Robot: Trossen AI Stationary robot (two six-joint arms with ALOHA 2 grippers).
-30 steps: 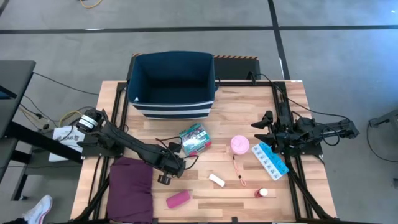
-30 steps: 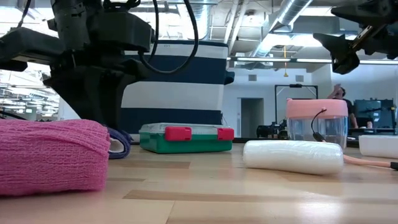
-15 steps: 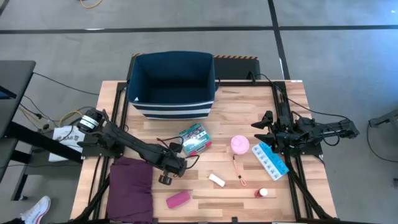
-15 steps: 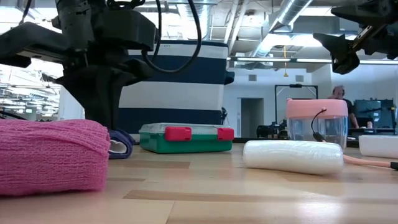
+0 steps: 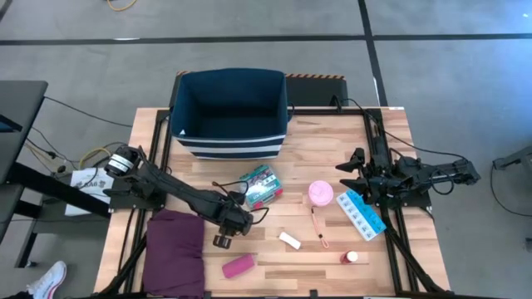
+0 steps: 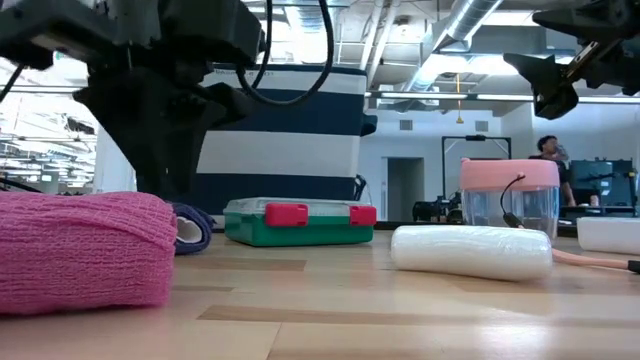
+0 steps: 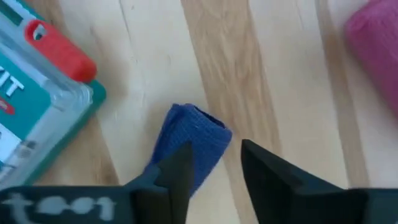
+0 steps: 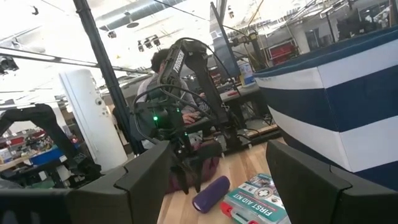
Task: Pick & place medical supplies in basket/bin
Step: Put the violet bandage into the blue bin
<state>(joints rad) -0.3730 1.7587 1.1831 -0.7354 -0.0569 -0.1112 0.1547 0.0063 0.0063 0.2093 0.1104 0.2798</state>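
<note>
- Just off the near edge of the first-aid kit, your left gripper hangs over the small purple roll with its two fingers spread. One finger lies over the roll's side and the other stands over bare wood — the roll is not centred in the gap.
- Close from there and you risk squeezing only the roll's edge; soft and round, it would likely squirm out sideways or roll toward the kit rather than seat between the pads.
- The low view shows the roll lying on the table right beside the kit's green base. Coming down skewed, a finger could catch the kit and shove it, dragging the roll with it.
- Descend too far and the fingertips jam on the wood before they close.
- The folded purple cloth lies under the left arm's forearm side, and the magenta roll lies near; a wide swing on lift could brush either.
- The navy bin stands at the far edge, well apart from the pick point. I judge a weak pinch most likely to fail on that carry — the roll dropping short of the bin's striped wall.
- Your right gripper waits at the table's right side with its fingers spread, beside the blue-white pill strip and near the pink tub. Leave it still, or it could knock those.
</note>
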